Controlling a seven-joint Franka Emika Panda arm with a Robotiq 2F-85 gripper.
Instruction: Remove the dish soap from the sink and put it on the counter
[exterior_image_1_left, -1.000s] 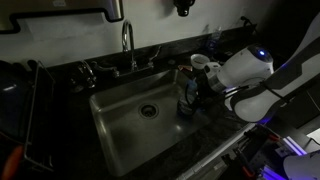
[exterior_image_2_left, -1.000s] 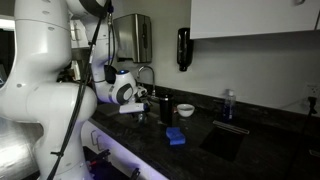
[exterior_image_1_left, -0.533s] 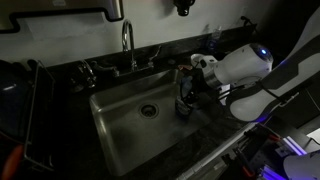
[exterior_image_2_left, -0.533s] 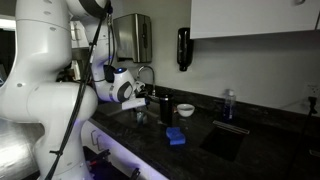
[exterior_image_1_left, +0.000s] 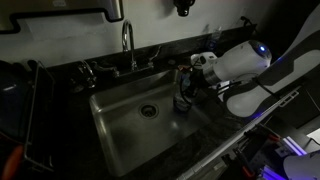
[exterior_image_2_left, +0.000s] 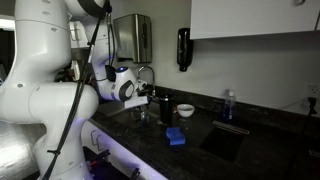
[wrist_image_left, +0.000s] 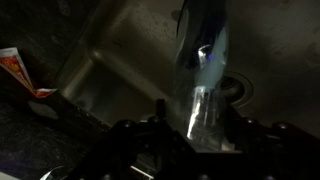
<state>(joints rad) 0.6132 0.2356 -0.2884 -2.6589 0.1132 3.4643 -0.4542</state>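
Gripper (exterior_image_1_left: 187, 91) clamped on the dish soap (wrist_image_left: 205, 85), held upright over the sink (exterior_image_1_left: 115, 125)
It is seen just inside the sink's side nearest the arm (exterior_image_1_left: 240, 62), open room toward the drain (exterior_image_1_left: 149, 110), dark counter (exterior_image_1_left: 218, 135) beyond that side

The arm (exterior_image_2_left: 40, 95) is glossy white with rounded joints, a black cable (exterior_image_2_left: 97, 38), a blue light (exterior_image_1_left: 262, 52) and dark pincer (exterior_image_1_left: 186, 90).

Flat blue item (exterior_image_2_left: 175, 136) seen lying just in front of white cup (exterior_image_2_left: 185, 109). Small bluish bottle (exterior_image_2_left: 229, 104) seen standing upright, well apart from cup. Black dispenser (exterior_image_2_left: 183, 48) mounted on wall, beside white cabinet (exterior_image_2_left: 250, 18). Orange-red packet (wrist_image_left: 20, 68) glimpsed at left edge of wrist view.
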